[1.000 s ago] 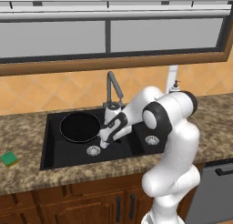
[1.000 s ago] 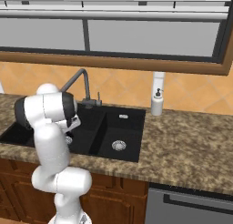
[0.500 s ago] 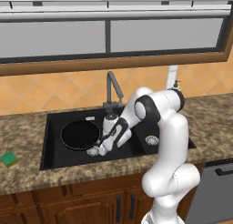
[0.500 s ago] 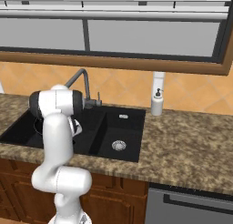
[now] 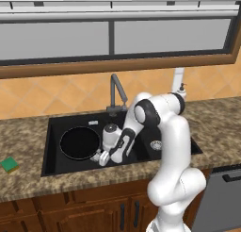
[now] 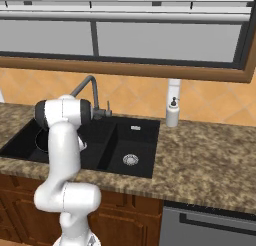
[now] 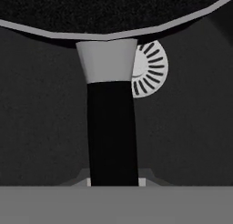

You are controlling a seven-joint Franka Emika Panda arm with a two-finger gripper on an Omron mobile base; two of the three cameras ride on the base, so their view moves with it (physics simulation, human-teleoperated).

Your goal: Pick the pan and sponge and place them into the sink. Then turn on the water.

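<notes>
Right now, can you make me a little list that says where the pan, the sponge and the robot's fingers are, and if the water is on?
pan: lying in the wide basin of the sink
pan handle: clamped by the fingers, shut on it
sponge: on the counter, left of the sink
faucet: no water running
soap dispenser: on the counter right of the sink

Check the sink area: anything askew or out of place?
Only the pan stands out. The pan is tilted in the sink, gripper shut on its handle. The sponge sits on the counter, left of the sink.
</notes>
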